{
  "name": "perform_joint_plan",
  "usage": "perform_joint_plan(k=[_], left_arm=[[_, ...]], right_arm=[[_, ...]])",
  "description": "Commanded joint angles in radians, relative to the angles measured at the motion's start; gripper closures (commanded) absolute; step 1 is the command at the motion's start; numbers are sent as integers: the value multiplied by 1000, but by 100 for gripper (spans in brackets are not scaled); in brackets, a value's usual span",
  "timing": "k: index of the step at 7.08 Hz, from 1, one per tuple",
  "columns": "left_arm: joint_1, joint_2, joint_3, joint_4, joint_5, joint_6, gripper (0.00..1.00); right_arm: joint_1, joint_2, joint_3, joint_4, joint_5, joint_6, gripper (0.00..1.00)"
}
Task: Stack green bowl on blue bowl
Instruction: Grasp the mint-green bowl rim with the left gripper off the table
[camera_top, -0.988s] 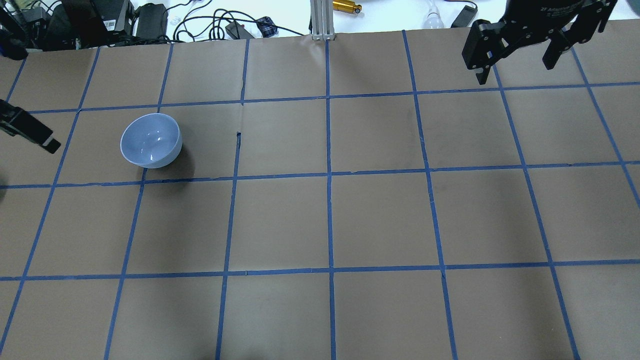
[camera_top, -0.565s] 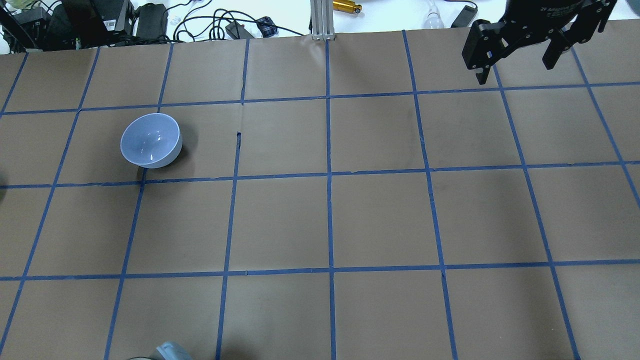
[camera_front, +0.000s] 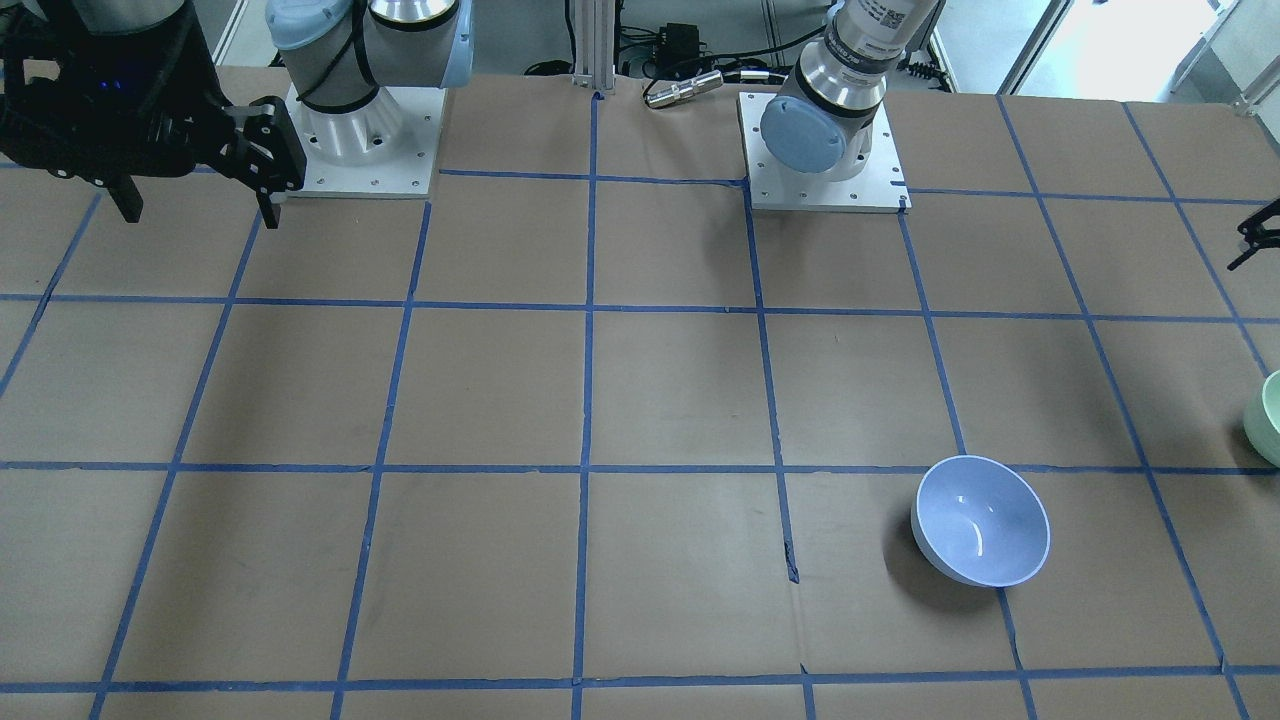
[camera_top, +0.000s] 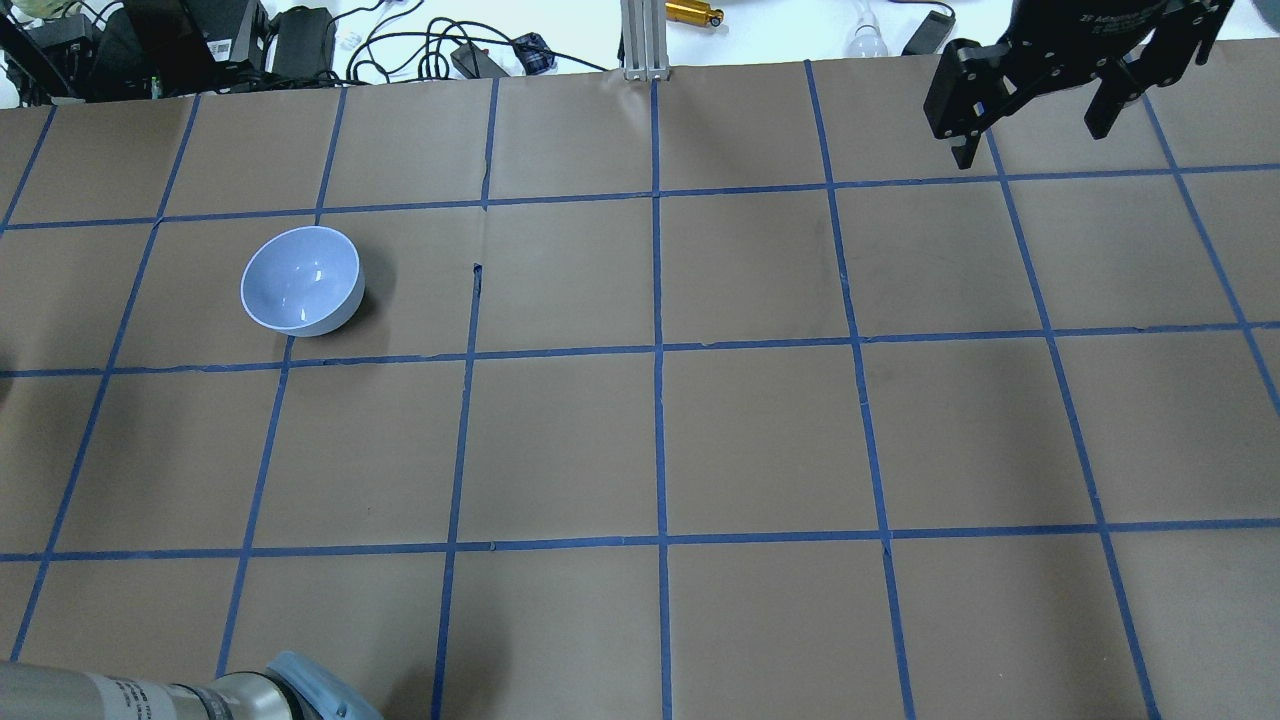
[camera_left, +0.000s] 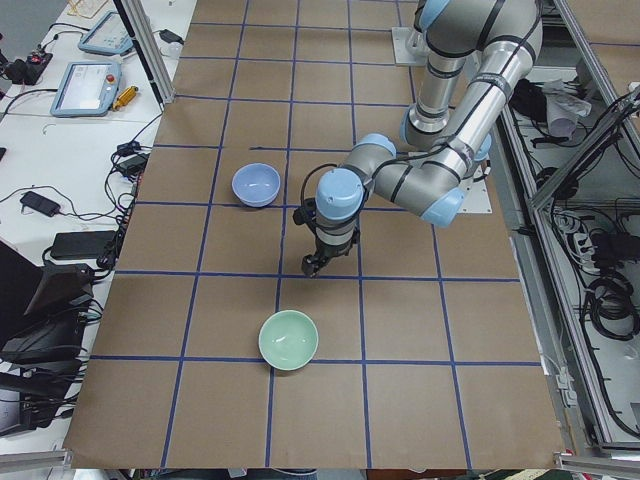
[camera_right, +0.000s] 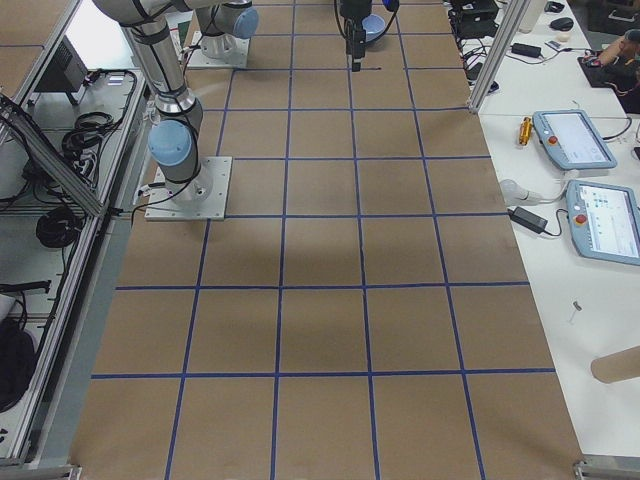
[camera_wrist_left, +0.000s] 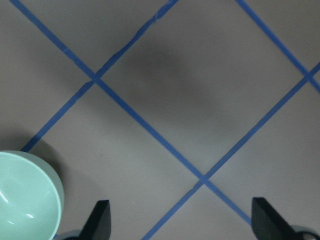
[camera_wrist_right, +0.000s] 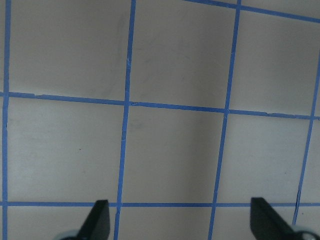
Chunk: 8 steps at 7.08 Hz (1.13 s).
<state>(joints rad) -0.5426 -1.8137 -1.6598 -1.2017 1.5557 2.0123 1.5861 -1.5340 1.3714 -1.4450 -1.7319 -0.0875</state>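
Observation:
The pale mint-green bowl (camera_left: 289, 339) stands upright near the table's left end; it also shows at the edge of the front view (camera_front: 1266, 418) and low left in the left wrist view (camera_wrist_left: 25, 195). The periwinkle-blue bowl (camera_top: 301, 280) stands upright and empty farther in, also seen in the front view (camera_front: 980, 520) and the left view (camera_left: 256, 184). My left gripper (camera_wrist_left: 182, 225) is open and empty, and hovers over bare table between the two bowls (camera_left: 313, 265), with the green bowl just outside its left finger. My right gripper (camera_top: 1030, 125) is open and empty, high at the far right.
Brown paper with a blue tape grid covers the table (camera_top: 760, 440). The left arm's elbow (camera_top: 200, 695) juts in at the overhead view's lower left. Cables and power bricks (camera_top: 300, 40) lie beyond the far edge. An aluminium post (camera_top: 645, 40) stands at the far middle.
The left gripper's finger has left the overhead view's left edge, and the left arm's elbow has come in at the bottom left. The blue bowl and the right gripper have not moved.

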Motion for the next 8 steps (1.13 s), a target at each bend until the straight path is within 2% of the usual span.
perform_joint_plan(k=[1, 3, 5, 8], left_arm=[[71, -117, 50, 117, -8, 262, 0], [78, -231, 151, 117, -25, 406, 0], [81, -311, 186, 119, -23, 554, 0], [81, -367, 190, 119, -28, 556, 0]], right_arm=[[0, 0, 0, 0, 0, 0, 0], [0, 0, 0, 0, 0, 0, 0], [0, 0, 0, 0, 0, 0, 0], [0, 0, 0, 0, 0, 0, 0]])
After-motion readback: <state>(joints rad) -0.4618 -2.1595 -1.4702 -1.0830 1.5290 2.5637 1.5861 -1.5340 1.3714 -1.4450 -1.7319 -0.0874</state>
